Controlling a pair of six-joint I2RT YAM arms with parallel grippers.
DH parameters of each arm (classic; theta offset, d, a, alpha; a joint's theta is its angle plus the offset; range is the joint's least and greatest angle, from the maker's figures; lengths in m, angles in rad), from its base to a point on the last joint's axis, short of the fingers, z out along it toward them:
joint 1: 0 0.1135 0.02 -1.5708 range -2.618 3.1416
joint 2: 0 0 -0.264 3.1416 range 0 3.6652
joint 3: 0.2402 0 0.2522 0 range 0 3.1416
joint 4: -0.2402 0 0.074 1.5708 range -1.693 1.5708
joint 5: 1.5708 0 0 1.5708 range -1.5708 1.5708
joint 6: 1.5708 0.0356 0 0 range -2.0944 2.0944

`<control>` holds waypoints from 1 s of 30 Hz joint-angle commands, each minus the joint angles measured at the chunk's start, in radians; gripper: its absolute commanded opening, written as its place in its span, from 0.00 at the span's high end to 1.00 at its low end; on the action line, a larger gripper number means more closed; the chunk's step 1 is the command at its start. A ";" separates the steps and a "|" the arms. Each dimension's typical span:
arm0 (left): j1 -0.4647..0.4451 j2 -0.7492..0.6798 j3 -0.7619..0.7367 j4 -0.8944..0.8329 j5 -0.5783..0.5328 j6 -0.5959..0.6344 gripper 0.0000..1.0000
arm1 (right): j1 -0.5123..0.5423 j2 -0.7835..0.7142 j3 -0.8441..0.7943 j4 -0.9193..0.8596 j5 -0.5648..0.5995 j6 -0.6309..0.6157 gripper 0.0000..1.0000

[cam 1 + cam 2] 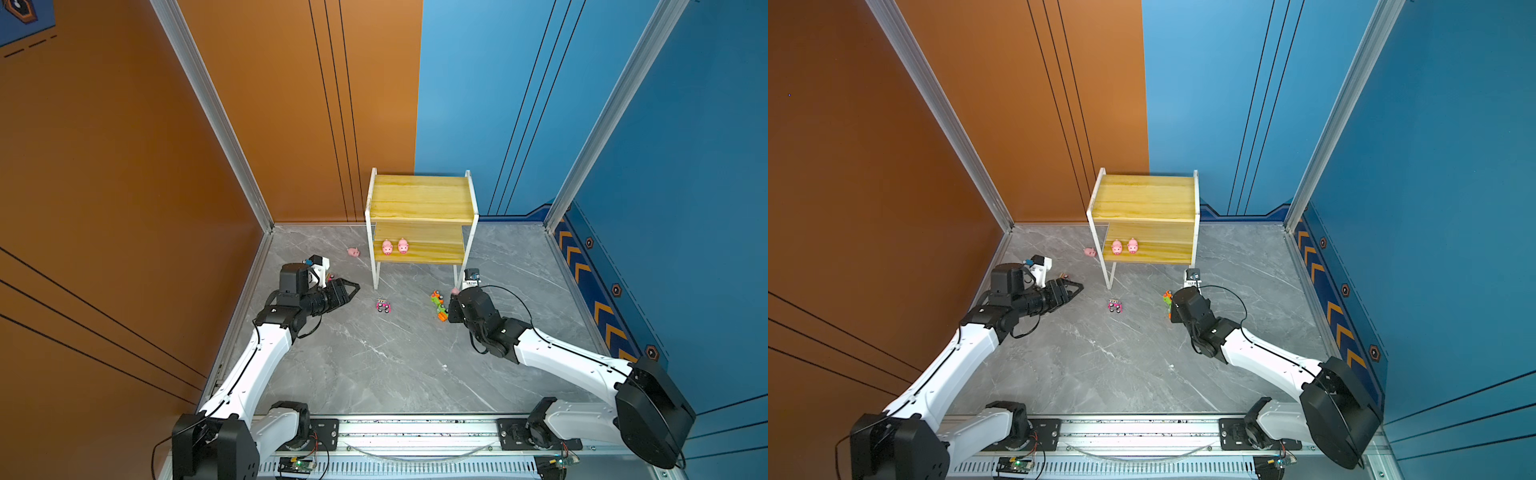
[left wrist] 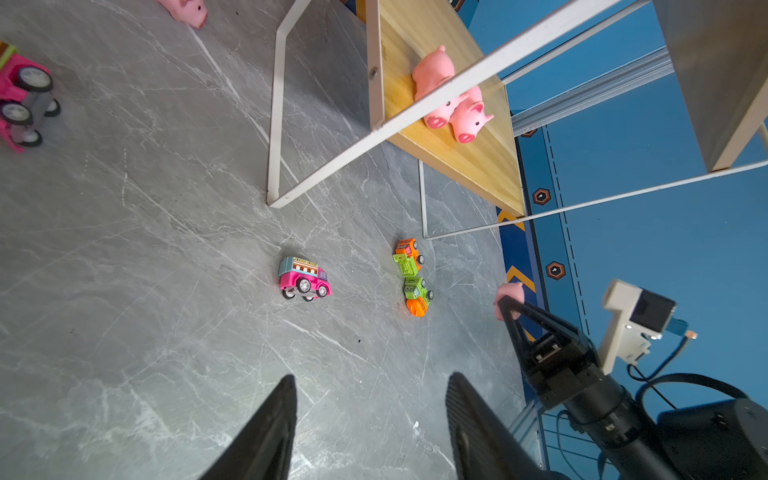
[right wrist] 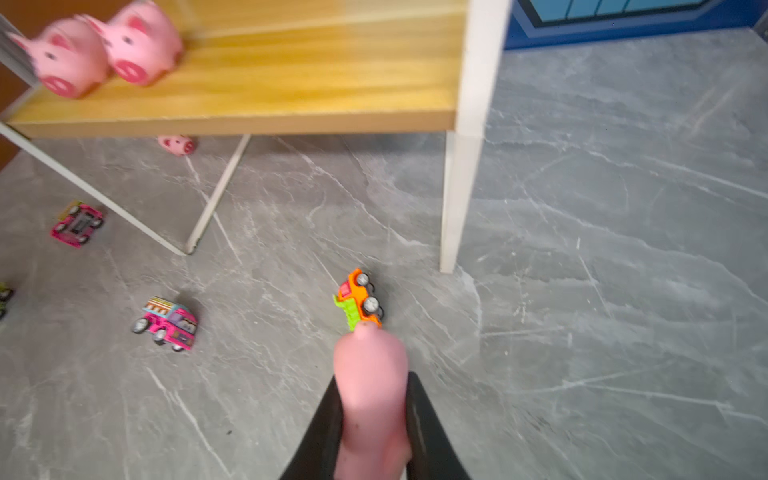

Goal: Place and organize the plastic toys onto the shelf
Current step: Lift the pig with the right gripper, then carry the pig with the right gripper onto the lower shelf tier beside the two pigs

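Because the right wrist covers it from above, only a pink sliver of the held pig [image 1: 455,291] shows in a top view. Up close, the right gripper [image 3: 372,376] is clamped on it, near the front right leg of the shelf [image 1: 440,249]. The body runs lengthwise out from the fingers toward the shelf, too blurred to tell head from tail.

Two more pigs [image 1: 387,247] sit side by side on the lower board, snouts facing the arms. A fourth pig [image 1: 353,252] lies on the floor [image 1: 395,365], left of the shelf.

The left gripper [image 2: 371,380] hangs open and empty. Ahead of it stands a pink truck [image 1: 383,306], its roof sign too small to read. The orange and green cars [image 2: 411,274] lie end to end. Another pink car [image 2: 25,95] is cut off at the edge, wheels showing.
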 commanded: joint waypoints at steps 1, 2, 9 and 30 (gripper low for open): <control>-0.007 -0.012 0.001 0.011 0.009 0.007 0.41 | 0.013 0.043 0.089 -0.006 -0.019 -0.069 0.76; -0.006 -0.011 0.001 0.011 0.010 0.006 0.41 | 0.013 0.061 0.110 0.002 -0.026 -0.075 0.76; -0.004 -0.016 -0.004 0.012 0.008 0.007 0.41 | 0.005 0.234 0.312 0.001 -0.048 -0.130 0.76; 0.002 -0.010 -0.004 0.011 0.006 0.010 0.41 | -0.023 0.515 0.592 0.024 0.067 -0.164 0.75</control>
